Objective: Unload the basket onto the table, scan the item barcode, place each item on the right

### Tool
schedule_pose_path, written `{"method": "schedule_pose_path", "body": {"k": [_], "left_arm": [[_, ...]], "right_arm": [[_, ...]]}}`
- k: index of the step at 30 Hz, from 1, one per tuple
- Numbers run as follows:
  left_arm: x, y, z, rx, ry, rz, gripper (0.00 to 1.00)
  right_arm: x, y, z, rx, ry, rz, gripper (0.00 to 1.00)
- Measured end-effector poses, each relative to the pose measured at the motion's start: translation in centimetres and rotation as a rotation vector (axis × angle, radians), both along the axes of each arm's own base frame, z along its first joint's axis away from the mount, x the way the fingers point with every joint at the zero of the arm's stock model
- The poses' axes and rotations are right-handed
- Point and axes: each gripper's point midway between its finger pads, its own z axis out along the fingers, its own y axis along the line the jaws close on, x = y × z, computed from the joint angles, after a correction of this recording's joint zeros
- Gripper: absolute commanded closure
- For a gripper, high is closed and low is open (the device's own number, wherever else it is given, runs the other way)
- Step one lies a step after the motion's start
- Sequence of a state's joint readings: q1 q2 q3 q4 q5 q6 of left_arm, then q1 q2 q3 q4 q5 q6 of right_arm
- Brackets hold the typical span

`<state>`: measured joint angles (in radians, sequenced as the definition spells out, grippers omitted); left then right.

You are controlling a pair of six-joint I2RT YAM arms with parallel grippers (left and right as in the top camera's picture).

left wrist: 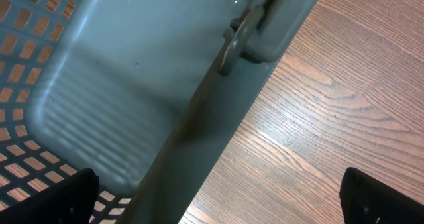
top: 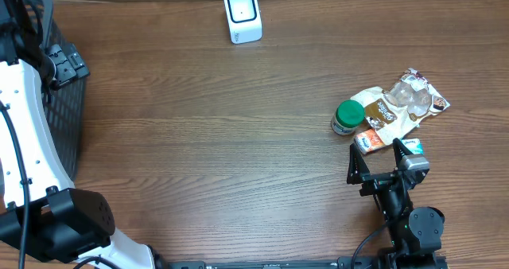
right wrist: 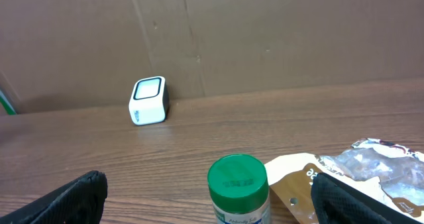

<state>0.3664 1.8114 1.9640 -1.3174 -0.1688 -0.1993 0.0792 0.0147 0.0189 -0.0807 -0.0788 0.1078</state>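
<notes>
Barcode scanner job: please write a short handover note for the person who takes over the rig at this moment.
Left gripper: open, empty, above the rim of the grey basket at the left of the table.
Right gripper: open, empty, close to the items: green-lidded jar, snack bag, small orange box.
Scanner: white, at the far edge, apart from the items.
Done: nothing to see; no item is held.
Left: pick one item and show its barcode to the scanner.

Nothing can be read with certainty. The green-lidded jar (right wrist: 237, 184) has a label whose print is too small to make out. The printing on the brown snack pouch (top: 387, 112) is blurred.
</notes>
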Motion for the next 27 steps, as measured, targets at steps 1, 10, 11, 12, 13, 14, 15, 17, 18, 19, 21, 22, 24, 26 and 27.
{"method": "schedule_pose_path", "body": {"k": [1,10,11,12,13,14,15,17,18,19,21,22,24,26,27], "left_arm": [[0.0,0.0,0.0,0.0,0.0,0.0,0.0],[0.0,0.0,0.0,0.0,-0.001,0.0,0.0],[0.0,0.0,0.1,0.001,-0.002,0.0,0.0],[-0.1,-0.1,0.3,0.002,-0.007,-0.001,0.0],[-0.1,-0.2,0.6,0.005,-0.014,-0.003,0.0],[-0.3,-0.4,1.1,0.009,-0.027,-0.007,0.0],[-0.4,-0.8,2.0,0.015,-0.048,-0.015,0.0],[-0.9,-1.7,4.4,0.034,-0.11,-0.033,0.0],[-1.1,-2.2,6.0,0.047,-0.151,-0.042,0.0],[-1.4,-2.7,8.2,0.066,-0.208,-0.051,0.0],[-2.3,-3.5,12.1,0.1,-0.314,-0.066,0.0],[-3.1,-4.0,14.4,0.12,-0.377,-0.072,0.0],[-4.9,-4.8,18.4,0.157,-0.488,-0.079,0.0],[-7.1,-5.9,22.6,0.196,-0.608,-0.089,0.0],[-8.2,-6.3,24.2,0.21,-0.655,-0.093,0.0]], "right_arm": [[0.0,0.0,0.0,0.0,0.0,0.0,0.0],[0.0,0.0,0.0,0.0,0.0,0.0,0.0],[0.0,0.0,0.0,0.0,0.0,0.0,0.0],[0.0,0.0,0.0,0.0,0.0,0.0,0.0],[0.0,0.0,0.0,0.0,0.0,0.0,0.0],[0.0,0.0,0.0,0.0,0.0,0.0,0.0],[0.0,0.0,0.0,0.0,0.0,0.0,0.0],[0.0,0.0,0.0,0.0,0.0,0.0,0.0],[0.0,0.0,0.0,0.0,0.0,0.0,0.0],[0.0,0.0,0.0,0.0,0.0,0.0,0.0],[0.0,0.0,0.0,0.0,0.0,0.0,0.0],[0.0,0.0,0.0,0.0,0.0,0.0,0.0],[0.0,0.0,0.0,0.0,0.0,0.0,0.0],[0.0,0.0,0.0,-0.001,0.0,0.0,0.0],[0.0,0.0,0.0,0.0,0.0,0.0,0.0]]}}
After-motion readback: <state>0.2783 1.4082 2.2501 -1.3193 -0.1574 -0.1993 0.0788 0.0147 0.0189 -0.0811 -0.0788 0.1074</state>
